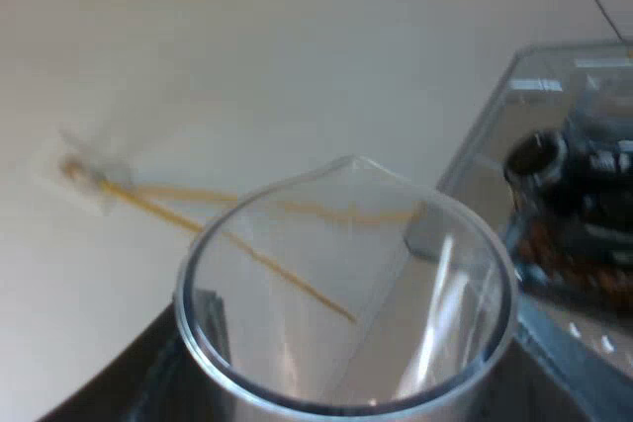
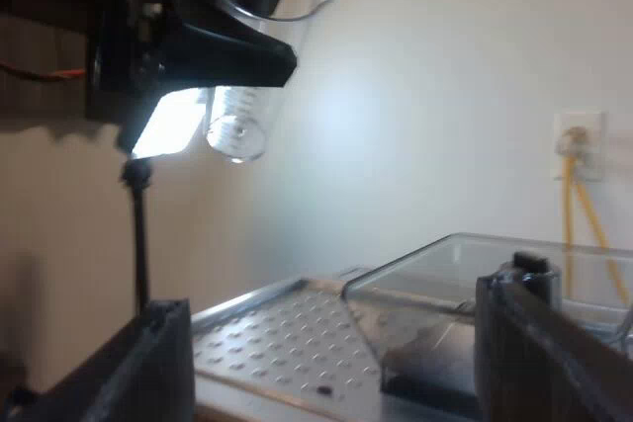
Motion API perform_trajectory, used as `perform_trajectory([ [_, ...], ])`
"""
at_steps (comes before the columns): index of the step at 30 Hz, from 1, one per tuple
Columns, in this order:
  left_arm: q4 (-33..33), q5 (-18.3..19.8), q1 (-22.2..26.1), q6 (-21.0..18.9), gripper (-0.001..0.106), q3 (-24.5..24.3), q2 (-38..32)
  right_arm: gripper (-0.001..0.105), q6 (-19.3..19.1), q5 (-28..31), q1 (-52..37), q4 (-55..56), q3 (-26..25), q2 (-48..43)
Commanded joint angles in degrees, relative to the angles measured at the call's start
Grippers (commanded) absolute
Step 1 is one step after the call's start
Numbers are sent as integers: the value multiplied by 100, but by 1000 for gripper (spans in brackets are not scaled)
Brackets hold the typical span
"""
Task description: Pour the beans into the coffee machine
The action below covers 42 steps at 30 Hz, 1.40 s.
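My left gripper [image 1: 346,387] is shut on a clear measuring glass [image 1: 346,284], held close with its spout pointing away; I see no beans inside it. Beside the glass stands the espresso machine's clear bean hopper [image 1: 574,135], with dark and brown contents in it. From the right wrist view, the measuring glass [image 2: 252,56] hangs upright in the left gripper [image 2: 198,51], high above the machine's dimpled metal top [image 2: 287,338]. My right gripper [image 2: 336,373] is open with nothing between its fingers, low before the bean hopper [image 2: 465,269].
A pale wall stands behind the machine, with a socket [image 2: 579,145] and yellow cables [image 2: 584,214] hanging from it. A thin black stand [image 2: 140,234] rises beside the machine's top.
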Motion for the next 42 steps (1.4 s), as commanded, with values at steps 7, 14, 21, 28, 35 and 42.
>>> perform_trajectory([
  [7,816,126,1194,-1469,27,-48,-477,62,-34,-783,17,825,-51,-521],
  [14,736,771,2375,-1970,27,318,-895,62,-34,-1268,17,1683,-51,-537],
  [21,65,1651,3218,-2314,27,2042,-1752,62,-34,-1639,17,2258,-51,-400],
  [28,-780,1937,3511,-2627,27,3827,-2453,62,56,-1939,17,2388,-51,59],
  [35,-1271,2147,3534,-2763,27,5157,-2837,62,311,-2008,17,2388,-51,603],
  [42,-2486,2422,3593,-3438,27,6292,-3014,62,309,-2084,17,2378,-51,1070],
])
